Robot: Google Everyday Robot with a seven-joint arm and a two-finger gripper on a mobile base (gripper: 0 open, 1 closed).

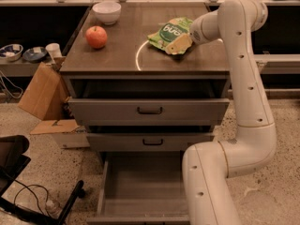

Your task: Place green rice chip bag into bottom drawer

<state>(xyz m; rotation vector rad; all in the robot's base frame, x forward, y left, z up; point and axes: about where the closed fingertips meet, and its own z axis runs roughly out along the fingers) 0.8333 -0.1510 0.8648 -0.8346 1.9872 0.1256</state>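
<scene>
The green rice chip bag lies flat on the cabinet top, right of centre, with its dark green logo facing up. My gripper is at the bag's right front corner, touching it, with the white wrist reaching in from the right. The bottom drawer is pulled open at floor level, and the part of its grey interior that shows holds nothing. My arm's lower link stands in front of the drawer's right side and hides it.
A red apple and a white bowl sit on the left of the cabinet top. The top drawer and the middle drawer are slightly ajar. A cardboard box leans left of the cabinet. Black cables lie on the floor.
</scene>
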